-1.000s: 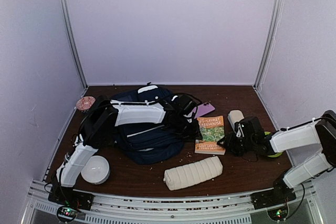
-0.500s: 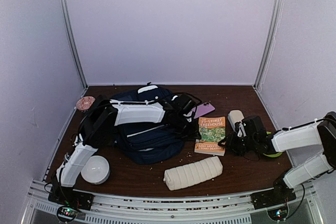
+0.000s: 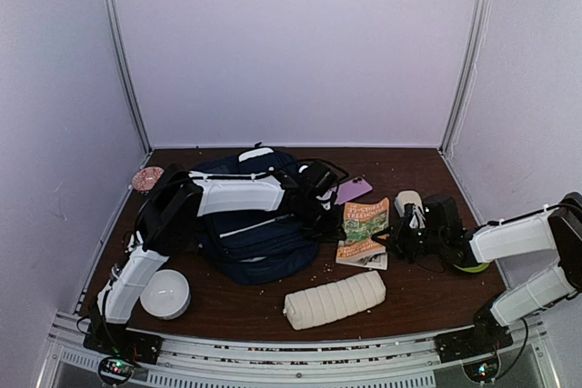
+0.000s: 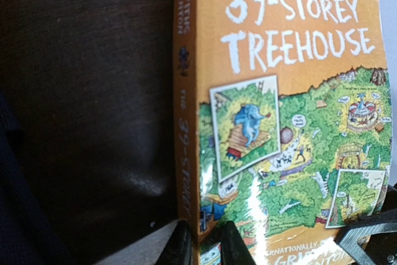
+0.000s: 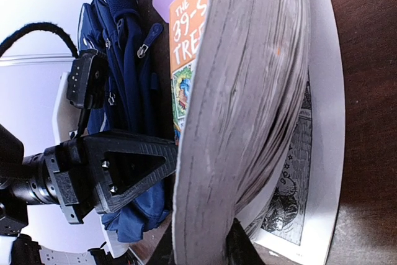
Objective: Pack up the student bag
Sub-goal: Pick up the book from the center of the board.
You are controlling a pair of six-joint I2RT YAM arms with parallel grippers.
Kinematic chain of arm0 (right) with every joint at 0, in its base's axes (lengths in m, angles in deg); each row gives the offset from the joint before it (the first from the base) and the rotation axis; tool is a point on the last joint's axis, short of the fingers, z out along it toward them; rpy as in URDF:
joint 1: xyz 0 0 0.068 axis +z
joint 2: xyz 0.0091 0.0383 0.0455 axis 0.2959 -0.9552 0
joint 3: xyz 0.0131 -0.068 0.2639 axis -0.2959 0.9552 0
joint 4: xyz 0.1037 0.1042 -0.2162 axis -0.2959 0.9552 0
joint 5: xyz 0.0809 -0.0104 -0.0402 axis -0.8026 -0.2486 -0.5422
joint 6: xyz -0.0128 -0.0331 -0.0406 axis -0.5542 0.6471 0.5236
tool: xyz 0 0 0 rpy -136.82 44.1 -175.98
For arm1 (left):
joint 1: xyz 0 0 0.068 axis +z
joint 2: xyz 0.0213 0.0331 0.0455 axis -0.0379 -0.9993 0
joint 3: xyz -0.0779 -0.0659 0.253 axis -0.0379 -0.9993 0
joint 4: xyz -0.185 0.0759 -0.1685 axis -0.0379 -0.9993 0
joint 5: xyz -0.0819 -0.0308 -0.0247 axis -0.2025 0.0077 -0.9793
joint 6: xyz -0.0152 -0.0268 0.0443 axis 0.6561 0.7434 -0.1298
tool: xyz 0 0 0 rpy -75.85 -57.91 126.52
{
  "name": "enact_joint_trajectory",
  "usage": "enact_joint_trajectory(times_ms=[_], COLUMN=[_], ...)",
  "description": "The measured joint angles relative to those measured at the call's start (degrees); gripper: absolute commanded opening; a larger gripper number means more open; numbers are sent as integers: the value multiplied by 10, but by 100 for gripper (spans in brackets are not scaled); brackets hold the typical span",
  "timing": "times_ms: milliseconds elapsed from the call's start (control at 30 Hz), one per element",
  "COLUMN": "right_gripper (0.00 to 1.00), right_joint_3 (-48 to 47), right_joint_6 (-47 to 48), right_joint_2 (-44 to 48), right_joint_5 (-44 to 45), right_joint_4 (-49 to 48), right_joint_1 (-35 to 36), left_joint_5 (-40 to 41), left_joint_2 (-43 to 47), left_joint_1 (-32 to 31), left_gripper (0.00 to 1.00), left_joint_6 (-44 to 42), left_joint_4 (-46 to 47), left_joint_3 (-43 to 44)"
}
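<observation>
The student bag (image 3: pixel 255 247) lay flat on the bench (image 3: pixel 414 170), left of centre and nearer the far edge, with the left arm stretched across it. Just off the bag's right side, towards the right edge, an orange paperback book (image 3: pixel 364 229) sat tilted. The left gripper (image 4: pixel 208 246) was closed narrowly on the book's spine edge, one finger on the cover and the other at the outer side of the spine. The right gripper (image 5: pixel 200 243) pinched the opposite edge, the grey page block clamped between its fingers while the back cover hung open below. A purple card (image 3: pixel 353 190) lay beyond the book. A white ribbed pouch (image 3: pixel 335 299) rested near the near edge, and a white bowl (image 3: pixel 165 293) towards the near left corner.
</observation>
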Motion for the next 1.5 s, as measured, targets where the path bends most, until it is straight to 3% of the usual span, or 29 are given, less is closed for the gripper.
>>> enact_joint_trajectory(times_ms=[133,633,733,833,1033,1300,1500], right_gripper=[0,0,0,0,0,0,0], right_joint_3=[0,-83,-101,-112,-138,-140,-140], right_joint_6=[1,113,129,140,152,132,113], right_joint_2=[1,184,206,228,242,235,221], right_joint_5=[1,52,56,53,6,-68,-111], right_joint_4=[5,247,269,277,253,167,102], right_joint_1=[0,8,8,8,8,9,13], left_joint_5=[4,37,50,60,47,-20,-63], left_joint_2=[3,128,176,230,314,325,325], left_joint_1=[0,2,4,6,17,33,33], left_gripper=[20,63,76,97,98,98,85], left_joint_6=[-4,-41,-46,-45,-18,18,40], left_joint_4=[0,4,14,45,150,298,380], left_joint_3=[-2,-54,-78,-127,-235,-311,-314])
